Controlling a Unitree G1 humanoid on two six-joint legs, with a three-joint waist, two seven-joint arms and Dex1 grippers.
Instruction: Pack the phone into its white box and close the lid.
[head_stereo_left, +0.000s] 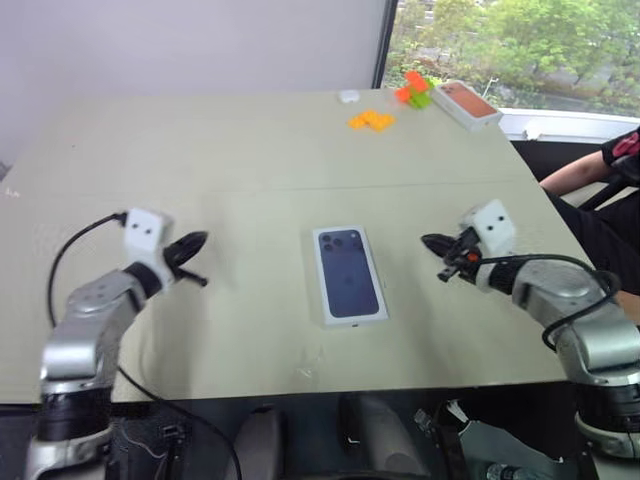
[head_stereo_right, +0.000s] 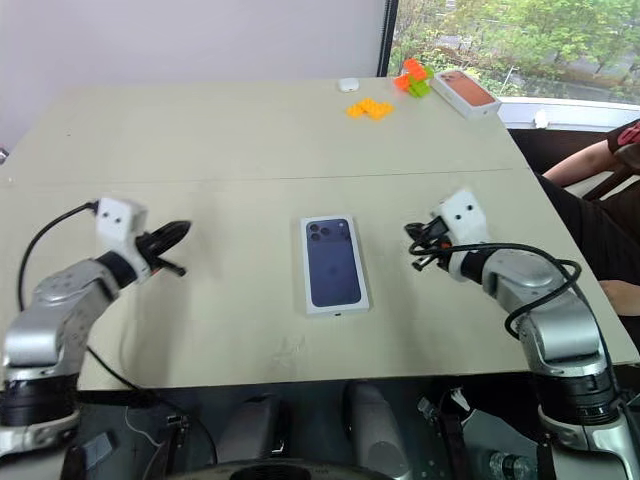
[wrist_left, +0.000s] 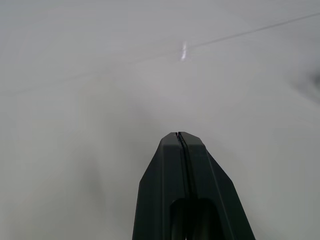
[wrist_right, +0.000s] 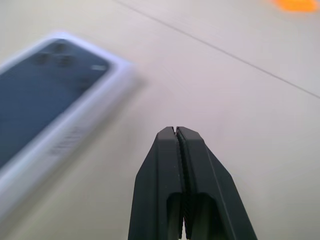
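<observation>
- The worktop (head_stereo_left: 250, 150) is a broad pale surface with a thin seam running across it, and everything else sits on it.
- The lid (head_stereo_left: 348, 274), white with a dark blue phone picture on its outer face, lies flat at the middle of the worktop's near half. It looks seated on the white box, so that the box reads as closed. I cannot see the phone itself, nor the tray under the lid.
- My left arm reaches in from the near left. My left pincer (head_stereo_left: 190, 246) is pressed fully together with nothing in it. It sits well apart from the lid, out to the lid's left, its tips pointing roughly toward it.
- My right arm comes in from the near right. My right pincer (head_stereo_left: 436, 243) is likewise closed tight and empty. It is near the lid's right long edge but clearly not touching it, with bare worktop between. In my right wrist view the lid (wrist_right: 55, 100) lies off to one side of my closed tips (wrist_right: 176, 131).
- The lid lies between my two pincers, closer to the right one.
- At the far right corner lies a white box with an orange-red top (head_stereo_left: 467, 103).
- Just beside it sit some orange and green blocks (head_stereo_left: 412, 90), and nearer the middle a small cluster of orange pieces (head_stereo_left: 371, 120).
- A small white object (head_stereo_left: 348, 96) rests at the far edge.
</observation>
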